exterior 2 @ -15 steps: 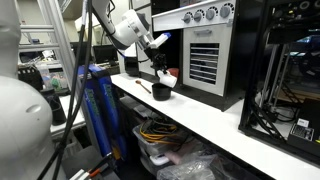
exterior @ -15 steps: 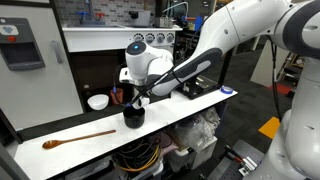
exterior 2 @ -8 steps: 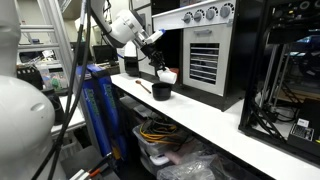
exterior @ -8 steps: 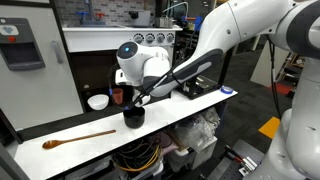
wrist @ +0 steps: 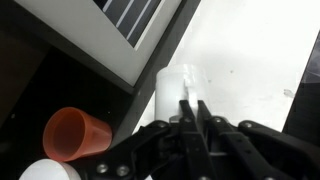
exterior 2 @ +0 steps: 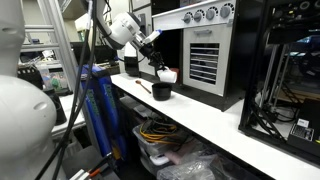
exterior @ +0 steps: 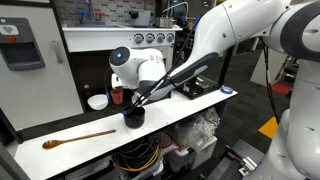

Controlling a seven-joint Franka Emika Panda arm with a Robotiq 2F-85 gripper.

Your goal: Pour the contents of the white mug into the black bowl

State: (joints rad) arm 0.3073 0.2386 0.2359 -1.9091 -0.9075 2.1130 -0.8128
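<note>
White counter (exterior: pixel 200 108), arm angled down, hand (exterior: pixel 136 101) above black bowl (exterior: pixel 133 117), fingers (wrist: pixel 187 115) closed on white mug.

The pincer (exterior: pixel 137 101) is hanging just above the small deep round black bowl (exterior: pixel 133 117), which is sitting on the long white countertop (exterior: pixel 176 112). The small red plastic cup (exterior: pixel 117 96) is standing just beside the pincer, toward the back wall. The squat white round bowl (exterior: pixel 97 101) is sitting beyond that cup, farther from the pincer. The long wooden spoon (exterior: pixel 78 138) is lying well apart from the pincer, past the white bowl and nearer the counter's front edge. On the pincer's opposite side, what is probably a tall black-framed machine (exterior: pixel 200 88) is standing on the counter. In the wrist view, cup and white bowl are showing left of the fingers (wrist: pixel 184 112).
</note>
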